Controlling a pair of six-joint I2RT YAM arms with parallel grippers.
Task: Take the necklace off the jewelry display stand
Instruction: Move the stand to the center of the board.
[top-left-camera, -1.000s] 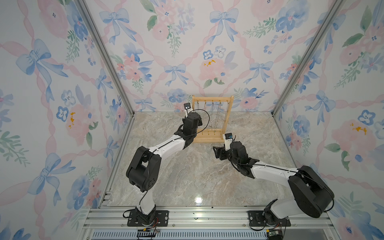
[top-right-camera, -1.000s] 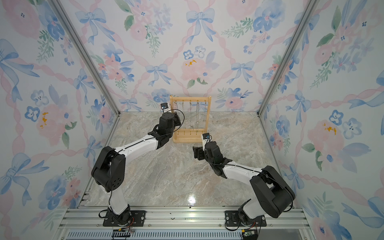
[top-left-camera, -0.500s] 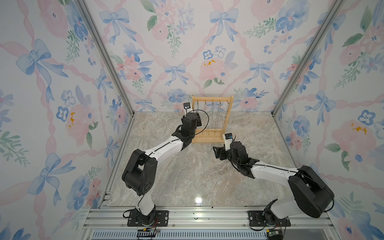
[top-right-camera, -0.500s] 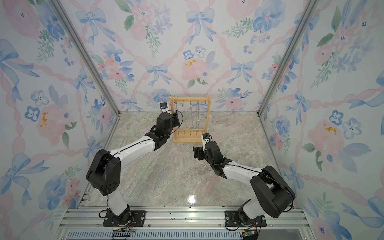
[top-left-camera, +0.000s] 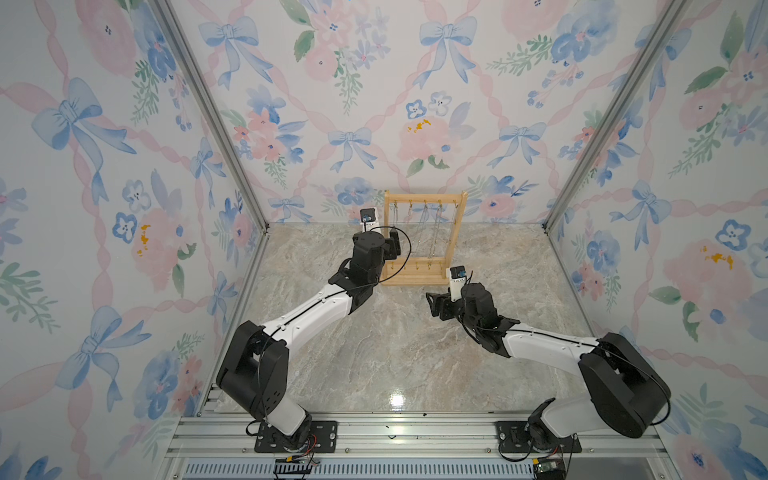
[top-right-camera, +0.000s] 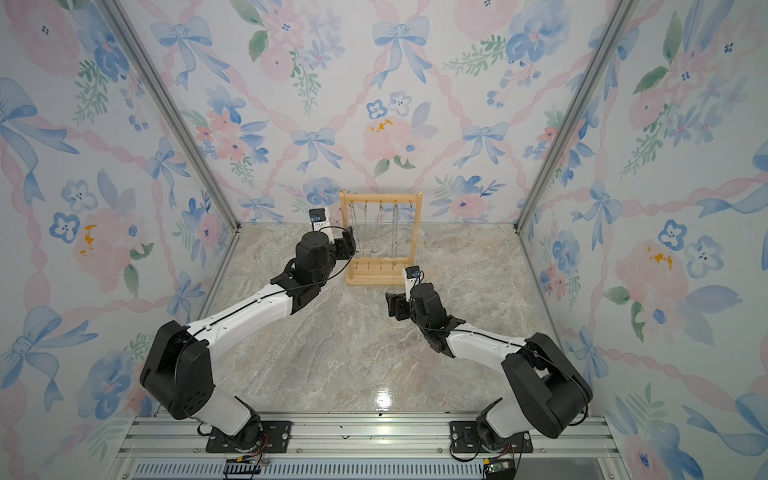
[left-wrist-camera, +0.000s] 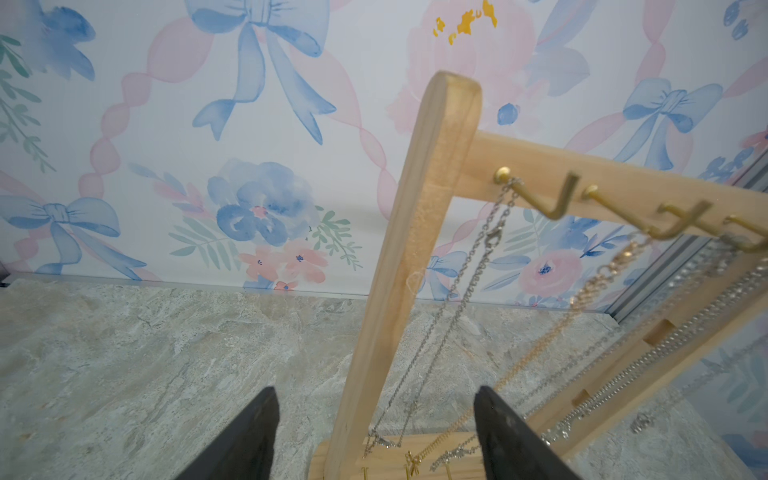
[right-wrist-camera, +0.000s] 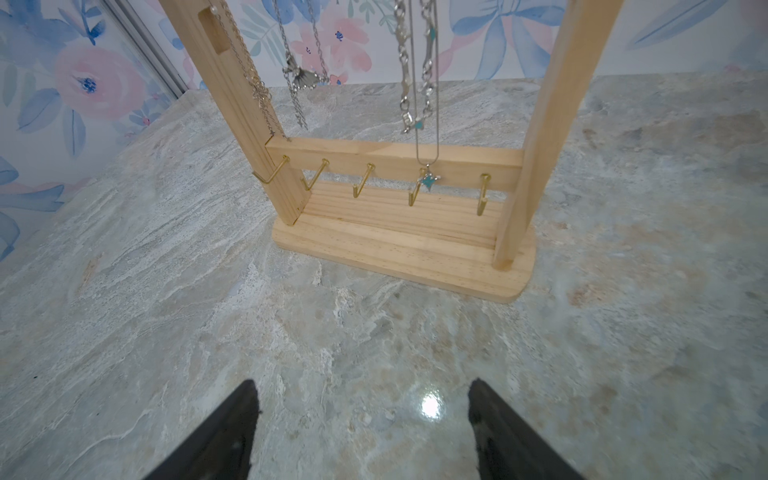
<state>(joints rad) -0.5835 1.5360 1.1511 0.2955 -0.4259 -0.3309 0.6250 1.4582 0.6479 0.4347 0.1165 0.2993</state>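
Black fingers (left-wrist-camera: 249, 436), left gripper (left-wrist-camera: 376, 390): standing wide apart, released and gripping nothing. One finger is sitting on each side of an upright post of the jewelry display stand (left-wrist-camera: 415, 249), with no visible contact.
Left gripper, position: hovering at the stand's upright on the left arm's side, above the stand's base, as both top views are showing (top-left-camera: 395, 245).
Black fingers (right-wrist-camera: 507, 436), right gripper (right-wrist-camera: 363, 382): spreading wide, released, with only bare tabletop showing between them.
Right gripper, position: hovering low in front of the stand's base, near its corner on the right arm's side and apart from it.
Silver necklace (left-wrist-camera: 469, 282): hanging from the end gold hook (left-wrist-camera: 557, 208) of the stand's top bar, just beside the straddled post, its chain dropping toward the base.
Gold necklace (left-wrist-camera: 582, 299): hanging from a hook further along the same bar.
Teal star pendant (right-wrist-camera: 428, 180): dangling on a thin chain in front of the stand's lower bar, beside one lower hook. Contact cannot be told.
Stand: standing upright on the marble table (top-left-camera: 395, 353), close to the floral back wall (top-left-camera: 374, 104).
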